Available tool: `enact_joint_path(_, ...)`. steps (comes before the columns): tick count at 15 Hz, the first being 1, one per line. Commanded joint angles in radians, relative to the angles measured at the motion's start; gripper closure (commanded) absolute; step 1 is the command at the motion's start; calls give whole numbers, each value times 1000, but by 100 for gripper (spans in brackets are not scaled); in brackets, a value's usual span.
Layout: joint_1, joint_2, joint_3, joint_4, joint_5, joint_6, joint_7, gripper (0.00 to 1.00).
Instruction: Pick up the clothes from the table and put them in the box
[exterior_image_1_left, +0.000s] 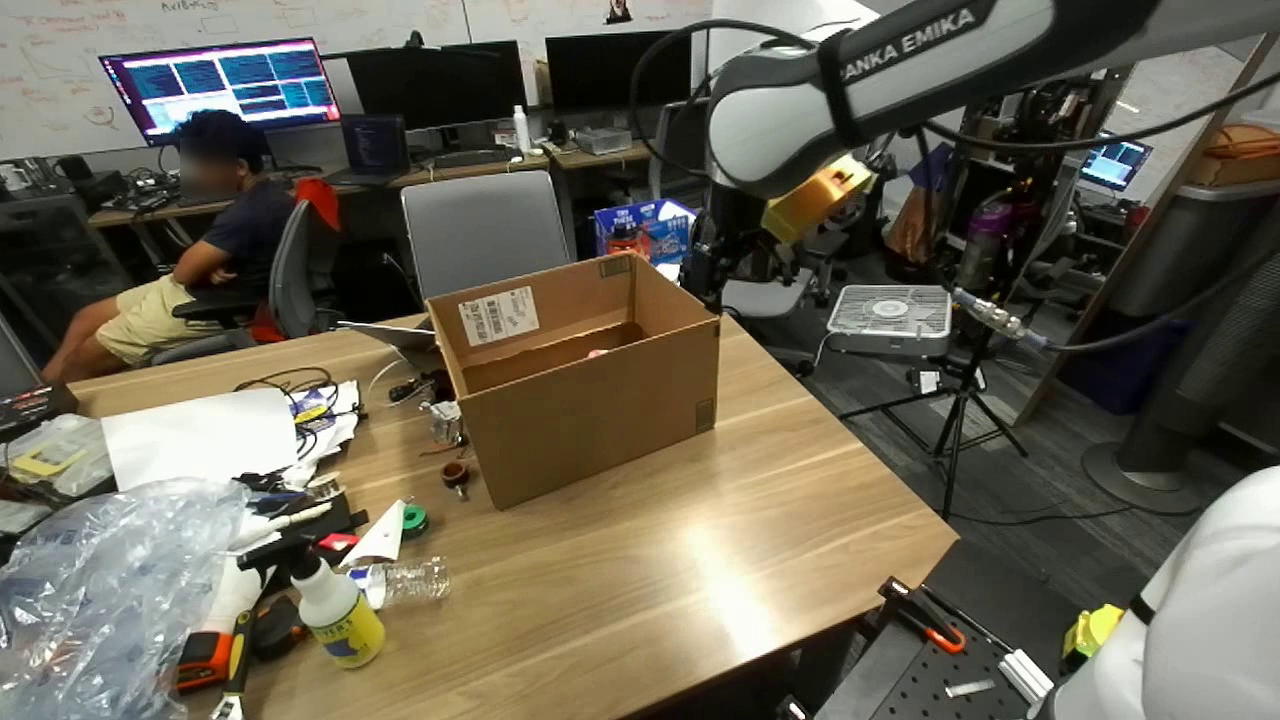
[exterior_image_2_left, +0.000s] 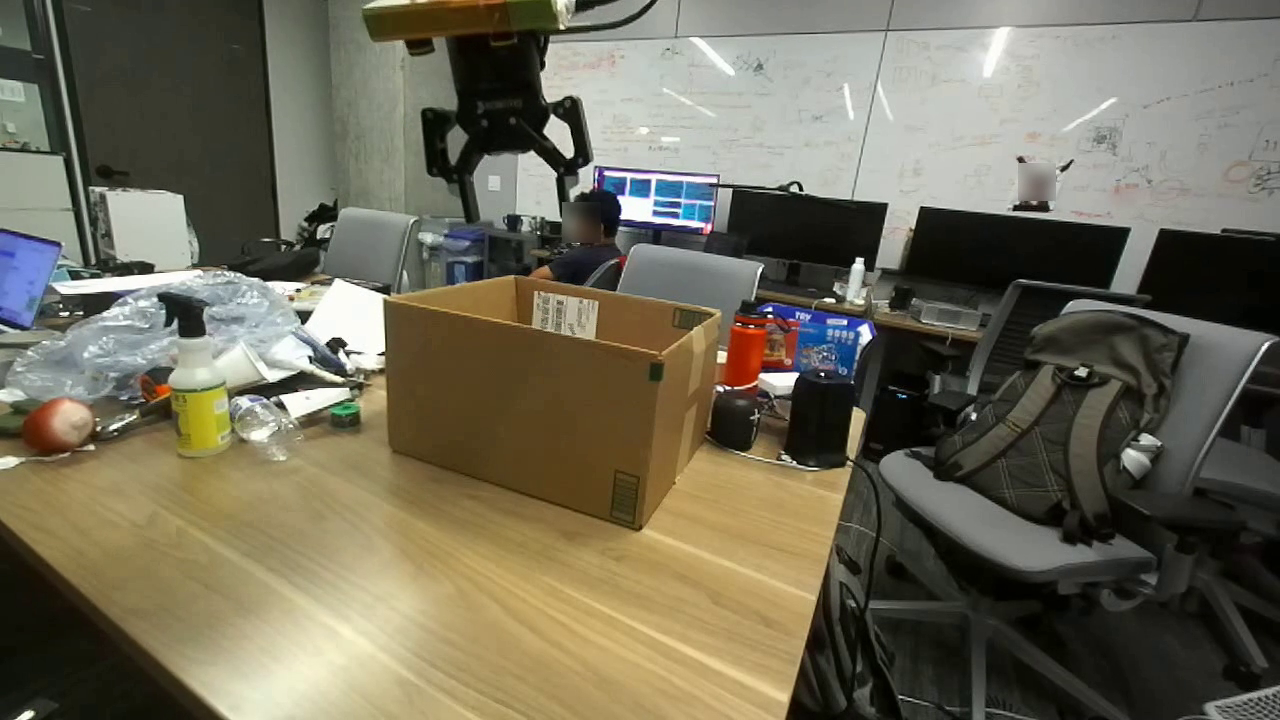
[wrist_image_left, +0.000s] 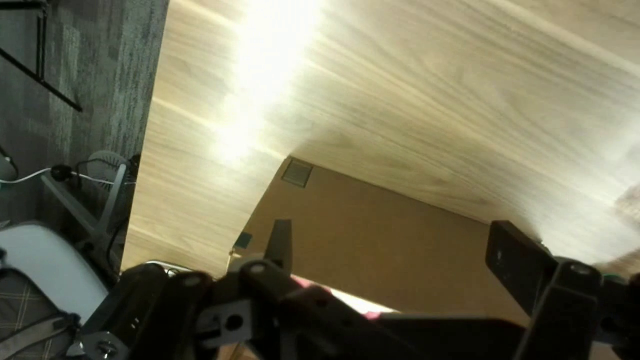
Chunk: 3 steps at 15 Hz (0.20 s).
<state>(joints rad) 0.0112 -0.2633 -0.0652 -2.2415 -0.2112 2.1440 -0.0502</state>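
Observation:
The open cardboard box (exterior_image_1_left: 600, 425) stands upright on the wooden table (exterior_image_1_left: 800, 520); it shows in both exterior views (exterior_image_2_left: 520, 400) and in the wrist view (wrist_image_left: 380, 230). A pink and white cloth (wrist_image_left: 357, 301) shows inside the box, just past its near wall in the wrist view, mostly hidden by that wall and the gripper. Only a small pink bit of the cloth (exterior_image_1_left: 597, 353) shows in an exterior view. My gripper (exterior_image_2_left: 518, 205) is raised above the box, pointing down. Its fingers (wrist_image_left: 390, 230) are wide apart with nothing between them.
A spray bottle (exterior_image_1_left: 340, 615), a clear plastic bottle (exterior_image_1_left: 410, 580), green tape (exterior_image_1_left: 414, 519) and a crumpled plastic bag (exterior_image_1_left: 110, 590) lie left of the box. An orange bottle (exterior_image_2_left: 745, 350) and a black cylinder (exterior_image_2_left: 822, 420) stand beside it. A person (exterior_image_1_left: 225, 230) sits behind.

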Motion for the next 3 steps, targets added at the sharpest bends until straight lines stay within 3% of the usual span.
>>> enact_joint_path(1, -23, -44, 9, -33, 24, -17, -21, 0)
enact_joint_path(3, -28, -81, 7, -61, 30, -21, -28, 0)
